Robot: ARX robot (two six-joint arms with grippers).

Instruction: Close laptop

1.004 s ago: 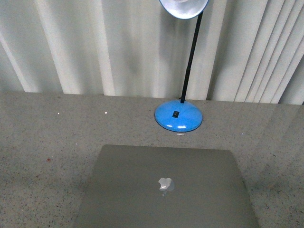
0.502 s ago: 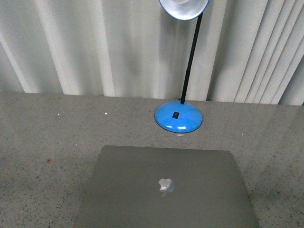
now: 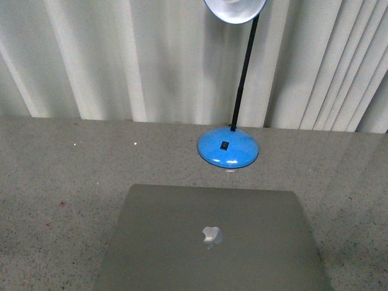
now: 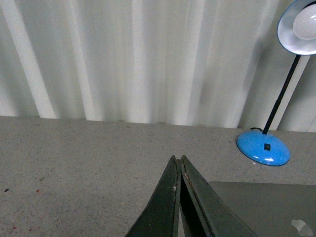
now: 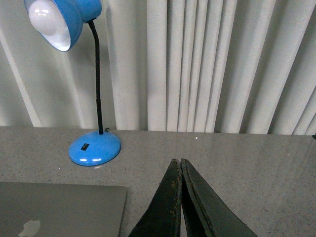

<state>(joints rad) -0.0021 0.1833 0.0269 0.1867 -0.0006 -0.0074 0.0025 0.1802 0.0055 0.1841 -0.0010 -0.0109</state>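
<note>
The laptop (image 3: 212, 239) lies shut and flat on the speckled grey table, its silver-grey lid up with the shiny apple logo showing; keys and screen are hidden. In the left wrist view a corner of the laptop (image 4: 266, 207) lies beside my left gripper (image 4: 178, 158), which is shut with nothing between its dark fingers. The right wrist view shows the laptop (image 5: 59, 207) to one side of my right gripper (image 5: 177, 161), also shut and empty. Both grippers hover over bare table, apart from the lid. Neither arm shows in the front view.
A blue desk lamp (image 3: 228, 148) stands on the table just behind the laptop, its black stem rising to a blue shade overhead. White vertical blinds (image 3: 121, 60) close off the far edge of the table (image 3: 60, 176).
</note>
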